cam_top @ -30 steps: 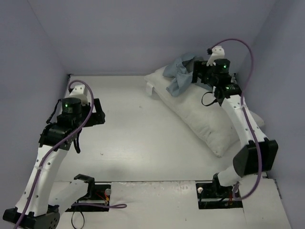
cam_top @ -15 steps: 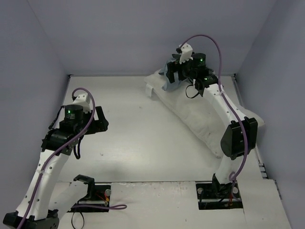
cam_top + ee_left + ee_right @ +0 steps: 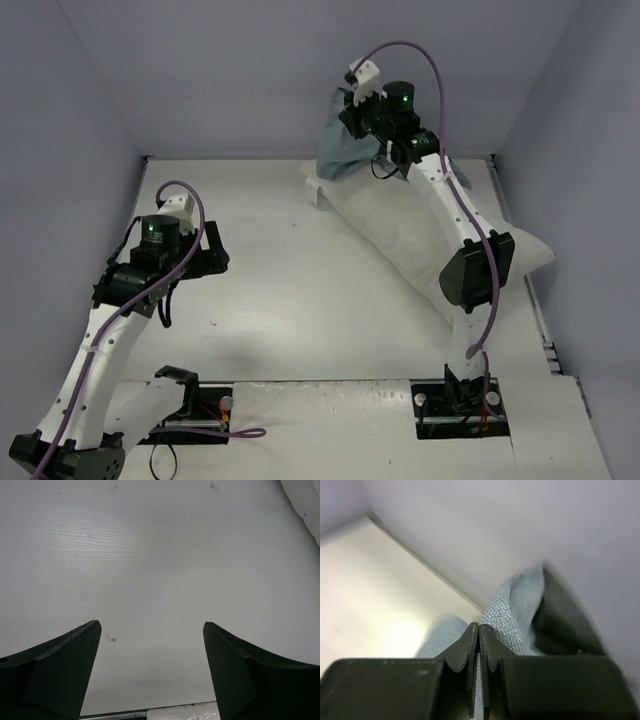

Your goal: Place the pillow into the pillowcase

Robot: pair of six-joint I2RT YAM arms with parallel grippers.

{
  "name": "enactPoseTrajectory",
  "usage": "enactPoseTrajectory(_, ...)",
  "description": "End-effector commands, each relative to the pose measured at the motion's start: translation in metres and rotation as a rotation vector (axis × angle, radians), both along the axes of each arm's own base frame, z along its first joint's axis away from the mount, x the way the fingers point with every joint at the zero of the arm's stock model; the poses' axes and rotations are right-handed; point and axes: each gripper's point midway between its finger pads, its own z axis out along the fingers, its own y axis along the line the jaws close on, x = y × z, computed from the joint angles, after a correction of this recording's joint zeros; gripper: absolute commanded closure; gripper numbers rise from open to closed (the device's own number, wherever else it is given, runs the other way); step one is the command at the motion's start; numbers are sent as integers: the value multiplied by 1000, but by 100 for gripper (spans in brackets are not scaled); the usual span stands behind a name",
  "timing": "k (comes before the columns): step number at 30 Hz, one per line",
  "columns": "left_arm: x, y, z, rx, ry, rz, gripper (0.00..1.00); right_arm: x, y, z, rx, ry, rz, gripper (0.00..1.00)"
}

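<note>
The right gripper, reaching to the far wall, is clamped on a fold of the thin pale blue-grey fabric pillowcase. The cloth hangs bunched from the gripper's tips above the far-left end of the large soft white rectangular pillow. The pillow lies flat on the white table, its long axis running diagonally from far centre to near right, beneath the right arm. The left gripper, fingers spread wide and holding nothing, hovers over the table on the left, well apart from both. Only the pillow's edge shows, at the far-right corner of its wrist view. With the pillowcase hanging just over the pillow's far end, the coming move likely carries it left, off the pillow. Which edge is the opening cannot be told from the bunched cloth. The right arm is nearer; the left would have to travel right and far to help.
</note>
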Motion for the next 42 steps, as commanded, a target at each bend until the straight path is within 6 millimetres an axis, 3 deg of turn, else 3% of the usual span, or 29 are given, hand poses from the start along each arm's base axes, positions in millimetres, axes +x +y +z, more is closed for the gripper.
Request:
enactPoseTrajectory(1, 15, 1, 44, 1, -129, 1, 20, -99, 52, 220, 188, -472, 301, 100)
enactPoseTrajectory(2, 16, 1, 47, 8, -137, 1, 21, -121, 57, 244, 214, -517, 365, 100)
enactPoseTrajectory(3, 18, 2, 54, 9, -151, 4, 21, -155, 74, 261, 236, -554, 505, 100)
enactPoseTrajectory(4, 19, 2, 58, 13, -161, 3, 21, -186, 76, 292, 272, -615, 581, 100)
enactPoseTrajectory(5, 20, 3, 62, 19, -173, 1, 21, -208, 81, 302, 284, -640, 653, 100)
enactPoseTrajectory(7, 22, 5, 71, 24, -195, 9, 21, -270, 95, 318, 316, -678, 868, 100)
enactPoseTrajectory(10, 22, 11, 80, 41, -223, 32, 21, -334, 99, 332, 349, -737, 1065, 100)
enactPoseTrajectory(12, 22, 14, 85, 50, -238, 42, 21, -350, 102, 328, 402, -715, 1123, 100)
enactPoseTrajectory(17, 16, 22, 100, 66, -292, 67, 21, -325, 115, 297, 456, -560, 1053, 100)
enactPoseTrajectory(18, 13, 25, 103, 71, -305, 75, 21, -298, 124, 264, 458, -460, 981, 100)
enactPoseTrajectory(19, 12, 29, 104, 83, -311, 92, 21, -285, 120, 255, 467, -436, 903, 100)
enactPoseTrajectory(20, 11, 31, 102, 90, -311, 95, 21, -250, 114, 242, 486, -400, 742, 100)
enactPoseTrajectory(21, 8, 32, 102, 95, -314, 94, 21, -222, 118, 197, 460, -305, 653, 100)
enactPoseTrajectory(22, 8, 33, 101, 98, -310, 98, 21, -206, 119, 172, 440, -252, 598, 97)
enactPoseTrajectory(24, 4, 33, 94, 100, -291, 93, 21, -178, 118, 105, 362, -102, 473, 73)
enactPoseTrajectory(25, 3, 33, 92, 102, -286, 94, 21, -170, 116, 81, 343, -48, 423, 56)
enactPoseTrajectory(26, 1, 34, 89, 106, -279, 96, 21, -155, 105, 61, 326, -12, 306, 30)
enactPoseTrajectory(27, 0, 34, 84, 107, -270, 92, 21, -148, 97, 45, 310, 17, 239, 21)
enactPoseTrajectory(28, -1, 33, 82, 104, -267, 85, 21, -149, 87, 19, 287, 65, 182, 15)
enactPoseTrajectory(29, -2, 31, 80, 99, -261, 78, 21, -148, 78, 8, 274, 80, 139, 10)
enactPoseTrajectory(31, -1, 23, 73, 74, -241, 40, 21, -156, 61, -16, 258, 125, 87, 10)
enactPoseTrajectory(34, 4, 4, 56, 23, -168, -29, 21, -183, 57, -33, 261, 192, 130, 19)
enactPoseTrajectory(35, 7, -1, 50, 6, -138, -39, 21, -196, 56, -58, 258, 265, 137, 23)
enactPoseTrajectory(37, 14, -13, 29, -20, -54, -73, 21, -216, 58, -78, 267, 335, 151, 28)
enactPoseTrajectory(38, 17, -17, 21, -31, -20, -72, 21, -229, 56, -104, 262, 411, 144, 32)
enactPoseTrajectory(41, 32, -29, -5, -34, 91, -100, 21, -252, 57, -138, 242, 495, 114, 32)
enactPoseTrajectory(42, 40, -34, -19, -19, 136, -110, 21, -263, 52, -159, 232, 549, 82, 31)
